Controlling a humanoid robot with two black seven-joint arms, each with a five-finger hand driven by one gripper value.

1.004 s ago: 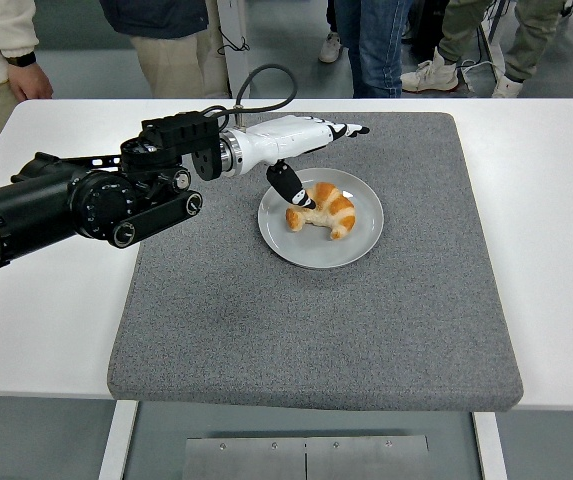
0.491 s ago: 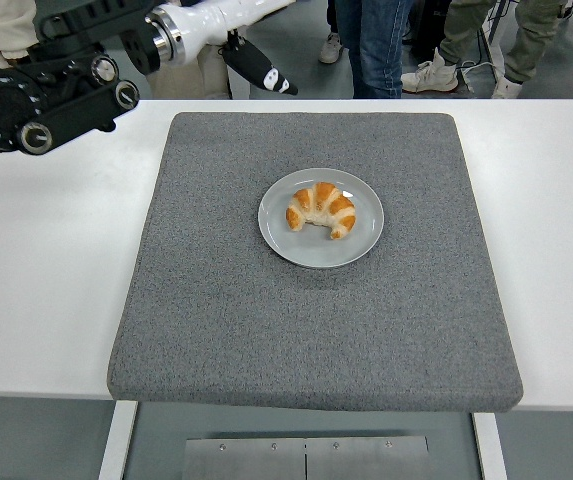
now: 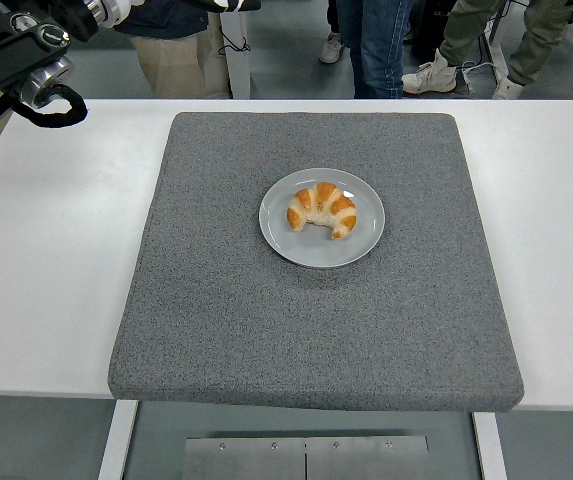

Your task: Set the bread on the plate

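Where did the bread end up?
In the head view, the bread lies on the round plate, near the middle of the grey mat on the white table.

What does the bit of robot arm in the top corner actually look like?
Only part of the left arm shows: glossy black housings with round silver joint caps, a black cable looping beneath, and a white section at the top edge. The hand itself is mostly out of the picture.

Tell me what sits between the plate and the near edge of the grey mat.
Nothing: in the head view, the grey mat is bare from the plate, which holds the bread, down to its near edge.
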